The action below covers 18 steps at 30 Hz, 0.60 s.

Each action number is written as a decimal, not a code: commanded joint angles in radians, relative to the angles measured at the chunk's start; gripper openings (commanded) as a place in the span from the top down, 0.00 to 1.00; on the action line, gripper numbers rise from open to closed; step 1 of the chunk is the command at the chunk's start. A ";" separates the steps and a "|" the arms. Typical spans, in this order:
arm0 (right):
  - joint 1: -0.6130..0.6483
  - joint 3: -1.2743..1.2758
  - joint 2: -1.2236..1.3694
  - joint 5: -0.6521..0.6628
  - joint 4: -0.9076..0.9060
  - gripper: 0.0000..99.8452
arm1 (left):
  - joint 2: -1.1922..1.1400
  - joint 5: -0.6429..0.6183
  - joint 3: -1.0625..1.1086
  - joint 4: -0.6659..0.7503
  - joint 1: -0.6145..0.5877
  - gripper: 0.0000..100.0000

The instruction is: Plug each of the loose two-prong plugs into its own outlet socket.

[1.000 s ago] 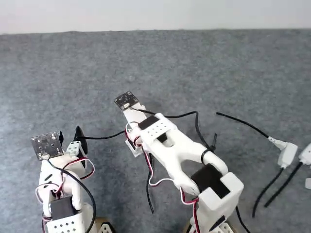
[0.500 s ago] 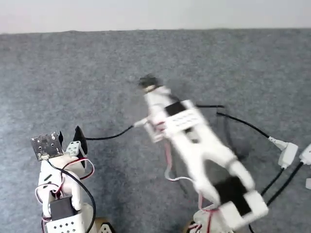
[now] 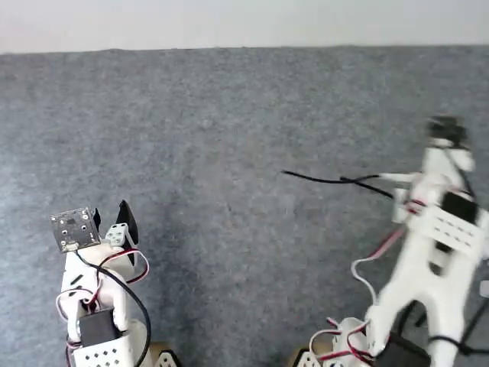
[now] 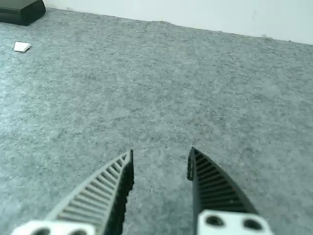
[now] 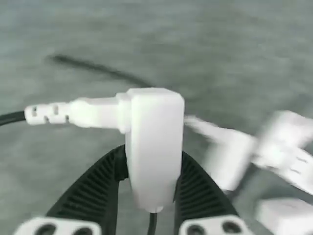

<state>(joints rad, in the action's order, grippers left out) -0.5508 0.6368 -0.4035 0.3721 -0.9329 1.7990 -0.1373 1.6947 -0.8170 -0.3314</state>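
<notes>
R gripper (image 5: 152, 164), pinching white plug (image 5: 154, 128), is swinging from bench (image 3: 229, 115) centre to right edge, nearing other white connectors (image 5: 230, 159); prob. heading for mating. L gripper (image 4: 160, 169) spread, idling.

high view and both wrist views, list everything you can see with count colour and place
white plug: one, white, black cord on its side, held in the right gripper
white plug pieces: several, white, on the table beyond the held plug, too blurred to count
black cable: one stretch, black, lying on the table beside the right arm
white scrap: one, white, on the table far from the left gripper
black object: one, black, at the table's far edge by the wall
table: one, grey, carpet-like top
left gripper: one, black fingers, open, low over the table
right gripper: one, black fingers, shut on the white plug
</notes>
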 commanded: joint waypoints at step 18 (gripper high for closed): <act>-0.337 0.023 0.147 0.095 0.335 0.78 | 0.011 0.008 -0.010 -0.005 0.006 0.83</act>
<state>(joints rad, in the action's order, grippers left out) -0.9145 0.6782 -0.2209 0.4626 -0.5646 1.7990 -0.1373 1.6947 -0.8170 -0.3314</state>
